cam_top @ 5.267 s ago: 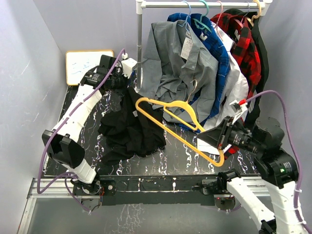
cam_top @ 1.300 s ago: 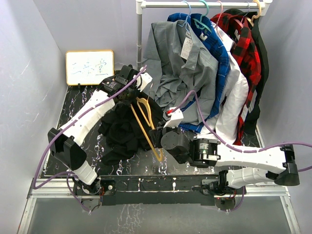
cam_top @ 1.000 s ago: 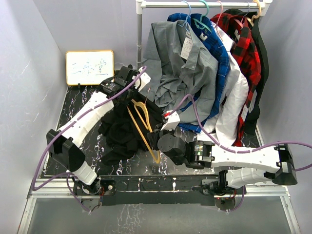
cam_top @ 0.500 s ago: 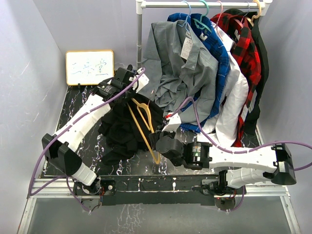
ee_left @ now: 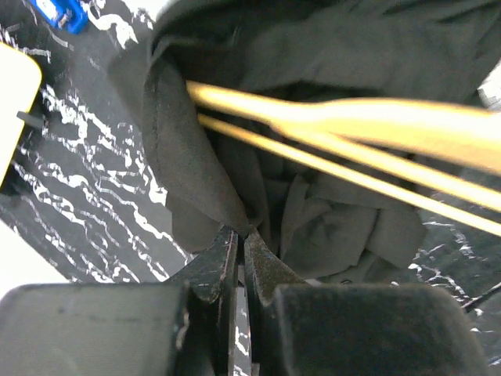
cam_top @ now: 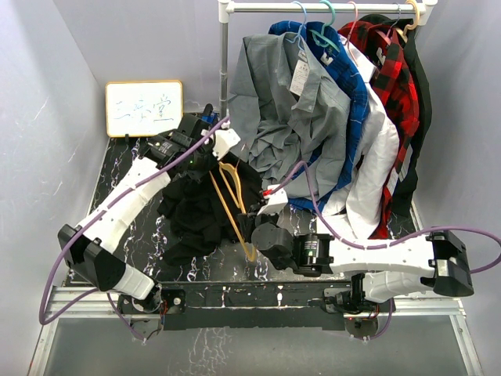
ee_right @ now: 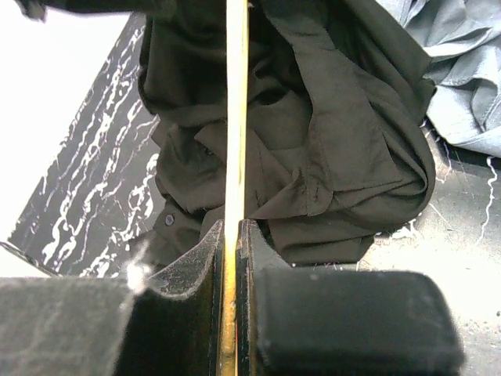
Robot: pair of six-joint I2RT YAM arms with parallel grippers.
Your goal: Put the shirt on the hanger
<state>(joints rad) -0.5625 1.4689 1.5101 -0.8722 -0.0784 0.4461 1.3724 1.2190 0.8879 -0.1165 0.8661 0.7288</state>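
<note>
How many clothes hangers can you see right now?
5: the yellow-orange hanger in the right gripper, plus four on the rail: light-blue, teal, pink, tan. Others may hide under clothes.

Your top view looks down from high at the near edge over the whole surface [cam_top: 106,168]. Both wrist views sit close in, sharing the shirt [ee_left: 337,55] and hanger [ee_right: 236,117] with it.

Blurry hanger [ee_left: 376,121], right end off-frame.

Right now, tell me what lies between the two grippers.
Top view: the bunched black shirt, with the yellow hanger running over it from the right gripper toward the left gripper.
</note>
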